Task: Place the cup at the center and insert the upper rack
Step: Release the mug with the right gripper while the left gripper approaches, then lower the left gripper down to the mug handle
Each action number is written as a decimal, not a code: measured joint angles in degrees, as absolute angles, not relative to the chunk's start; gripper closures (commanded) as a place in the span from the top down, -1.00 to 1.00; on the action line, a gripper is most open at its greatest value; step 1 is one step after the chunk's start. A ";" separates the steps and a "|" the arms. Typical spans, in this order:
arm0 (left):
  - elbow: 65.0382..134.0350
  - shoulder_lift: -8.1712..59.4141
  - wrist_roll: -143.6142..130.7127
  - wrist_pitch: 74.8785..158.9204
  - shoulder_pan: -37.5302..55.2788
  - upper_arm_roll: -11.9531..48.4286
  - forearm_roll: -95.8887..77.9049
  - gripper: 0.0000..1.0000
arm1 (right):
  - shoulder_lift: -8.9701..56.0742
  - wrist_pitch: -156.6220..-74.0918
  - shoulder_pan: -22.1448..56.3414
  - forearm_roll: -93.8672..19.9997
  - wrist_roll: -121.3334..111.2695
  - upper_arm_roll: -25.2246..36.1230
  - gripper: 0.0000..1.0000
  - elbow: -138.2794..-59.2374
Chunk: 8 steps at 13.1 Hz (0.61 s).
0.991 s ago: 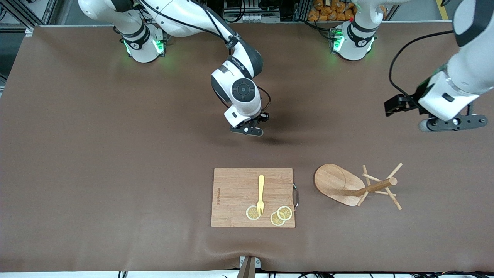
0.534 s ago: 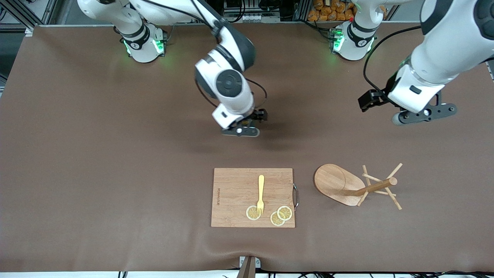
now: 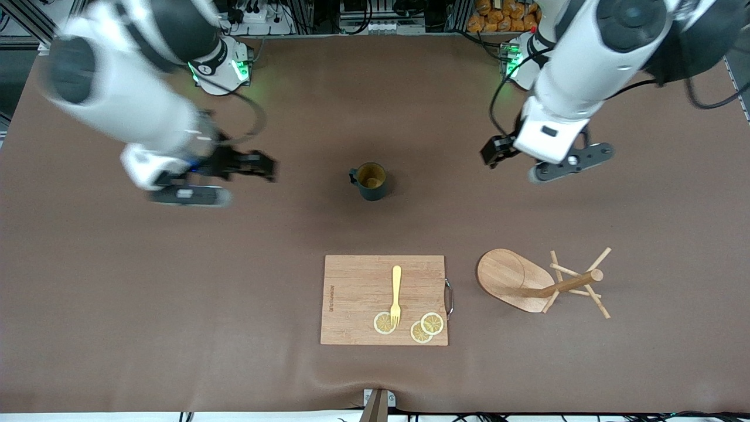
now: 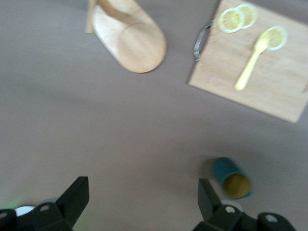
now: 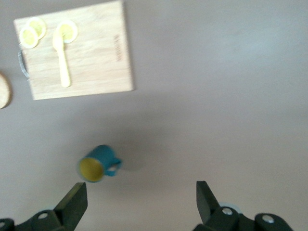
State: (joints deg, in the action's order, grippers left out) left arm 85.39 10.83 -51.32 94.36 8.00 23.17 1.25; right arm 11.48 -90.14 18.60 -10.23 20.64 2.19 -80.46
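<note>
**Cup set down, mug tree next**

We judge the cup (image 3: 371, 180) to be placed: it stands upright on the bare table (image 3: 117, 305) about midway between the two arms, farther from the front camera than the cutting board (image 3: 357, 299), with its handle toward the right arm's end. The step in hand is the upper rack (image 3: 536, 285), which stands upright on its oval base near the cutting board, toward the left arm's end, pole and pegs at the end away from the board.

To do this well, we would bring the left gripper (image 3: 556, 166) down over the pole rather than the thin pegs, close squarely across it, and lift so the oval base stays under, keeping it upright. The pegs could snag a finger, so we would approach between them.

The left gripper hangs over bare table near the rack, jaws spread wide and empty. The right gripper (image 3: 193, 190) is over bare table toward its own end, also wide open, holding and touching nothing.
</note>
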 measured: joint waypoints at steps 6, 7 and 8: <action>81.60 20.05 -78.99 99.86 24.80 23.14 10.54 1.00 | 6.29 -88.94 7.51 1.15 1.53 2.21 1.00 -80.98; 80.70 22.51 -83.96 100.81 28.00 23.07 13.19 1.00 | 5.73 -88.84 5.30 1.17 0.04 2.22 1.00 -81.32; 79.68 25.24 -88.80 101.75 31.17 22.91 15.93 1.00 | 5.14 -88.78 3.19 1.18 -1.19 2.22 1.00 -82.01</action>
State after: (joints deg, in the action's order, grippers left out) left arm 79.68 25.24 -88.80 101.75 31.17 22.91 15.93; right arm 5.14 -88.78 3.19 1.18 -1.19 2.22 -82.01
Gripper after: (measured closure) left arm 0.000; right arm 0.000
